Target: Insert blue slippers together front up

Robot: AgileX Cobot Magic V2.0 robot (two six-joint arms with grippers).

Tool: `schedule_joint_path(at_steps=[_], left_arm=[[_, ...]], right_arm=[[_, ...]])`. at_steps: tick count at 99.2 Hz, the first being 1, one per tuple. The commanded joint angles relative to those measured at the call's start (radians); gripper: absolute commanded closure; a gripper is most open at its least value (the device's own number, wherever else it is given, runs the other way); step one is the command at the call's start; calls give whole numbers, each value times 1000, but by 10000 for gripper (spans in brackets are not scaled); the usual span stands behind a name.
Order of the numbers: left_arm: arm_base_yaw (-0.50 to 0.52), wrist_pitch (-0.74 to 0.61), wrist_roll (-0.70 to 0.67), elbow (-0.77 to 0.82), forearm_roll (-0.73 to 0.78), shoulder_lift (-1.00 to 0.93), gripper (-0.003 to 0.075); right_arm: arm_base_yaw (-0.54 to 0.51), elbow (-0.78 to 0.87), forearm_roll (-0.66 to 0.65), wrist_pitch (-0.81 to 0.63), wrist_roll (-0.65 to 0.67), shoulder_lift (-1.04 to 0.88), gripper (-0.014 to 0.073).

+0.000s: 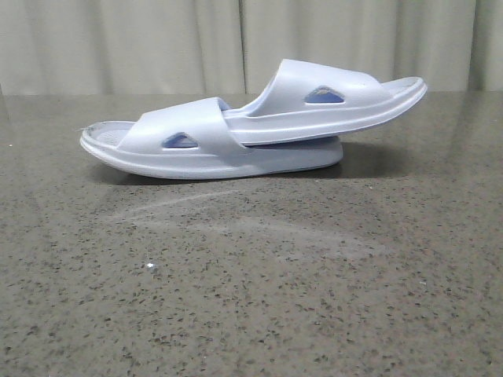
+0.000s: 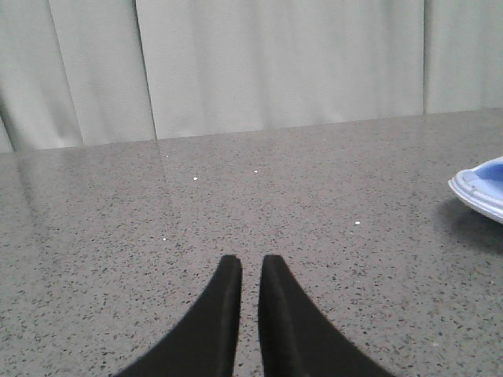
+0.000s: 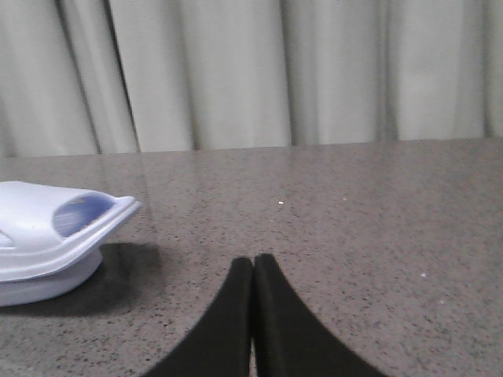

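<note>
**Slippers nested on the tabletop, both arms clear**

We see the blue slippers lying side-on across the far middle of the speckled grey tabletop [image 1: 251, 298], in front of a pale curtain [image 1: 118, 43]. The lower slipper [image 1: 189, 145] rests flat on its sole. The upper slipper [image 1: 330, 102] has one end pushed under the lower one's wide strap, and its other end juts out to the right, lifted above the tabletop and tilted upward. Each strap shows a triangular side cut-out with blue inside.

In the front view neither arm appears. Our left gripper [image 2: 250, 271] hangs over bare tabletop with its black jaws narrow, a thin gap between the tips; one end of the lower slipper shows well apart from it at the frame edge. Our right gripper [image 3: 253, 263] has its jaws pressed together, empty, with the raised end of the upper slipper near but not touching.
</note>
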Motion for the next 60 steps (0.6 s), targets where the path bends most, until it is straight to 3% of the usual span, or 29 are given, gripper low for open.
schedule_joint_path(at_steps=[1, 60], left_arm=[[2, -71, -8, 9, -7, -29, 704], [2, -71, -8, 9, -7, -29, 704]], right_arm=[[-30, -5, -58, -57, 63, -33, 701], [-31, 156, -58, -122, 61, -166, 701]])
